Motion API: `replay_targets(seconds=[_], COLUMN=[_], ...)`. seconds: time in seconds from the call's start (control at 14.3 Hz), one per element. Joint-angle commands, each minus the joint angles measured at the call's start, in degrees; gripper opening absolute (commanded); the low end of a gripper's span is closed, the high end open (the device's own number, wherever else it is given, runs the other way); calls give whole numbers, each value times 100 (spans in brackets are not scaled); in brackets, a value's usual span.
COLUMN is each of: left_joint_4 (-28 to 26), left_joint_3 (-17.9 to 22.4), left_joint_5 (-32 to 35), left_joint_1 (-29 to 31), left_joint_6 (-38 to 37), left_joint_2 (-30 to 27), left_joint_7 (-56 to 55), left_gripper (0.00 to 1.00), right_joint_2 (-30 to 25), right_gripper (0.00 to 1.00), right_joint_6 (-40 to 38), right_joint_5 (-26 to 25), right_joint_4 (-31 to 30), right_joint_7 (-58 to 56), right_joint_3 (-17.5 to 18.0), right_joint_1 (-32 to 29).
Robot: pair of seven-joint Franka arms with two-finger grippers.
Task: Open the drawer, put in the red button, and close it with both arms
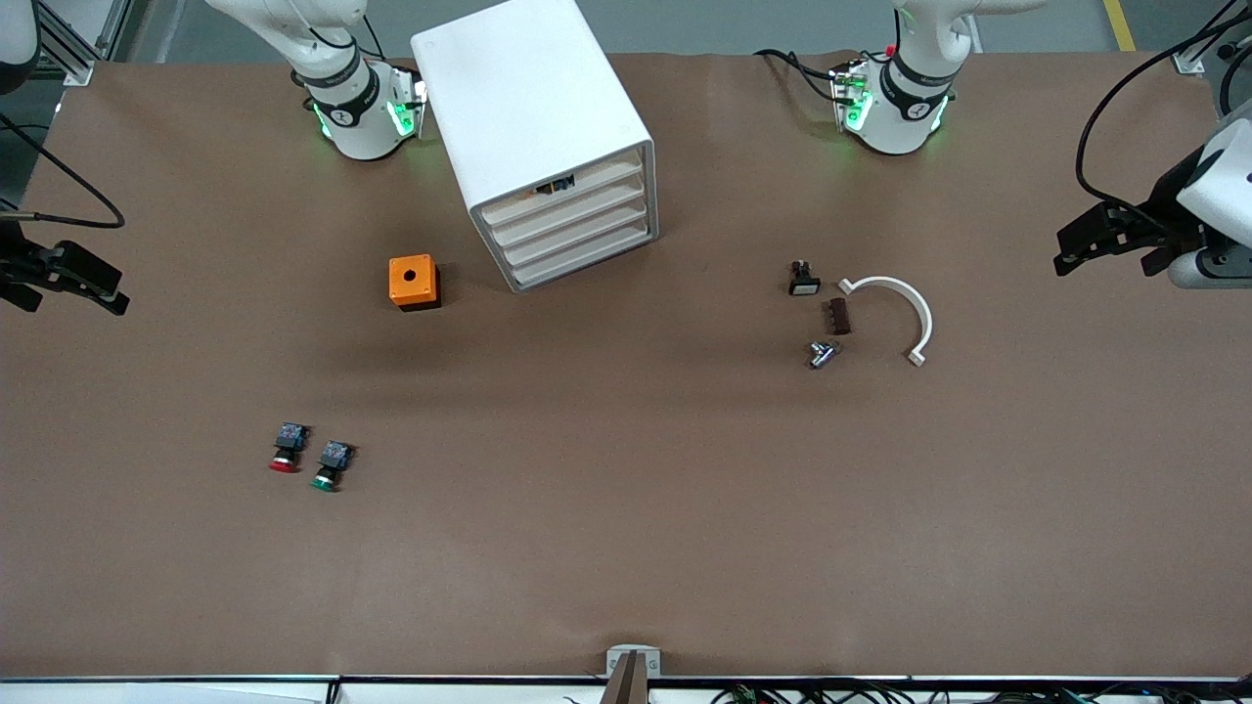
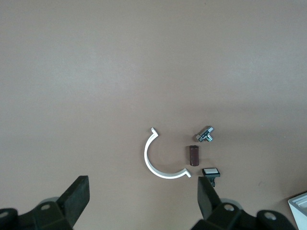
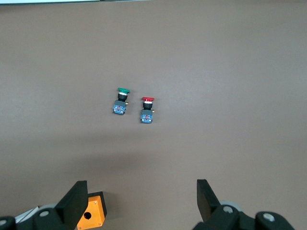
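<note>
The white cabinet (image 1: 533, 108) stands between the arm bases, with four tray-drawers in its front. The second-highest drawer (image 1: 575, 210) looks shut. The red button (image 1: 285, 452) lies on its side near the right arm's end of the table, beside a green-capped button (image 1: 331, 465). It also shows in the right wrist view (image 3: 147, 110). My right gripper (image 1: 119, 295) (image 3: 140, 201) hangs open and empty above that end of the table. My left gripper (image 1: 1061, 249) (image 2: 144, 201) hangs open and empty above the left arm's end.
An orange box with a round hole (image 1: 414, 282) sits beside the cabinet, toward the right arm's end. A white curved clip (image 1: 895, 313), a brown block (image 1: 838, 316), a metal part (image 1: 822, 354) and a white-capped button (image 1: 804, 282) lie toward the left arm's end.
</note>
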Motion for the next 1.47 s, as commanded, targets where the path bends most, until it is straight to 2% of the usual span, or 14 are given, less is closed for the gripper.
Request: replay_targets(seconds=[0.0,0.35,0.63,0.77,1.05,1.19,1.4], left_joint_4=[88,36,53,53,79,271,719], left_joint_3=[-30,-21,-73,-73,-73,-73,-73], left_joint_5=[15,15,7,7,24,-63,-842], left_joint_1=[49,93,50,-265,-1048,-1347,-1734], left_joint_6=[-97,-97,-71,-62,157,167,105], left_joint_2=[11,134,914,1371,2136,2418,2778], left_joint_7=[24,-55,-82,-195,-1520,-2091,-3442], left_gripper=[99,99,100,100,100,100,100], right_joint_2=[-98,-10,385,657,1175,1509,1923], right_gripper=[100,100,100,100,100,100,100], right_joint_6=[-27,78,290,290,544,772,1132], right_joint_5=[-88,-9,9,9,18,18,18], right_joint_4=[-29,7,24,15,-20,-28,-29], right_joint_7=[-51,-42,-42,-51,-51,-51,-51], right_joint_3=[33,33,24,16,16,16,24], right_joint_1=[-40,-57,-92,-110,-145,-101,-110])
